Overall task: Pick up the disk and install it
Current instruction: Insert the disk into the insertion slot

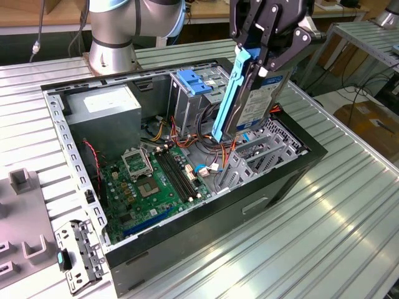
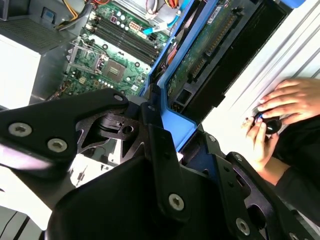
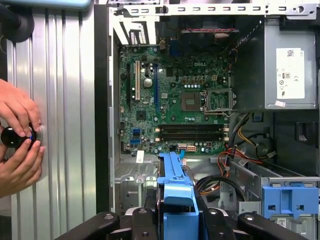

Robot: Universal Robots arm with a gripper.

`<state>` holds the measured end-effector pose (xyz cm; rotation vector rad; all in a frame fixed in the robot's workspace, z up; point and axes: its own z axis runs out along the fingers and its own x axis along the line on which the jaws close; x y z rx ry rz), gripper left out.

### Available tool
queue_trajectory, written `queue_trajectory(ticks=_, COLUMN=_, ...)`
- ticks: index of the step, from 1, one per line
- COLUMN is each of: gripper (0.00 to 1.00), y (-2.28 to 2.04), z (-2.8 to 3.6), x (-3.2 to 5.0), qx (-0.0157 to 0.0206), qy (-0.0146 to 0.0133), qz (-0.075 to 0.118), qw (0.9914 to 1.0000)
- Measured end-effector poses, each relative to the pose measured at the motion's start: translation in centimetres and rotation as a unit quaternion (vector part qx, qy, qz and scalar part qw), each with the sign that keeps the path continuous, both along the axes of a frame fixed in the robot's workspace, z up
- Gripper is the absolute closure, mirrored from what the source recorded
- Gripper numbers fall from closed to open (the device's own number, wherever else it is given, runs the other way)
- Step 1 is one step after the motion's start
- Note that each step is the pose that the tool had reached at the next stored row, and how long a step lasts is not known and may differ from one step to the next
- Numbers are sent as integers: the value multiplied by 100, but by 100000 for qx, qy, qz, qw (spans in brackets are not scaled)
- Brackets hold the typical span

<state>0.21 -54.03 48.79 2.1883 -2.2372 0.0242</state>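
Note:
The disk [image 1: 252, 93], a silver drive in a bright blue carrier rail, hangs upright on its edge above the open computer case [image 1: 293, 171], over the metal bay near the case's front. My gripper [image 1: 262, 62] is shut on its upper end. In the second wrist view the black fingers [image 2: 150, 130] clamp the blue rail, and the disk's green circuit board [image 2: 205, 45] faces the camera. In the first wrist view the blue rail of the disk [image 3: 172, 180] runs out from the gripper [image 3: 177, 217] toward the motherboard.
Inside the case lie a green motherboard [image 1: 149, 180], a grey power supply with a white label [image 1: 103, 106], loose cables and a blue latch [image 1: 196, 81] on the drive cage. A person's hands [image 3: 17, 135] hold a small black object on the ribbed table beside the case.

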Motion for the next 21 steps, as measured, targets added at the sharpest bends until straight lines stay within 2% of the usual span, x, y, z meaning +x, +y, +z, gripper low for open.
queue_trajectory(ticks=2, gripper=63, y=-119, z=-8, x=11, qx=-6, qy=2, qz=-6, qw=100000)
queue_trajectory(ticks=3, gripper=63, y=-147, z=-14, x=30, qx=-4, qy=3, qz=-10, qw=100000)
queue_trajectory(ticks=4, gripper=63, y=-162, z=-26, x=86, qx=-7, qy=4, qz=-13, qw=100000)
queue_trajectory(ticks=10, gripper=63, y=-166, z=-95, x=387, qx=-24, qy=5, qz=-7, qw=100000)
queue_trajectory(ticks=12, gripper=63, y=-166, z=-132, x=450, qx=-34, qy=8, qz=-9, qw=100000)
queue_trajectory(ticks=15, gripper=63, y=-166, z=-204, x=495, qx=-109, qy=8, qz=16, qw=100000)
queue_trajectory(ticks=21, gripper=63, y=-166, z=-285, x=512, qx=-307, qy=7, qz=587, qw=99998)
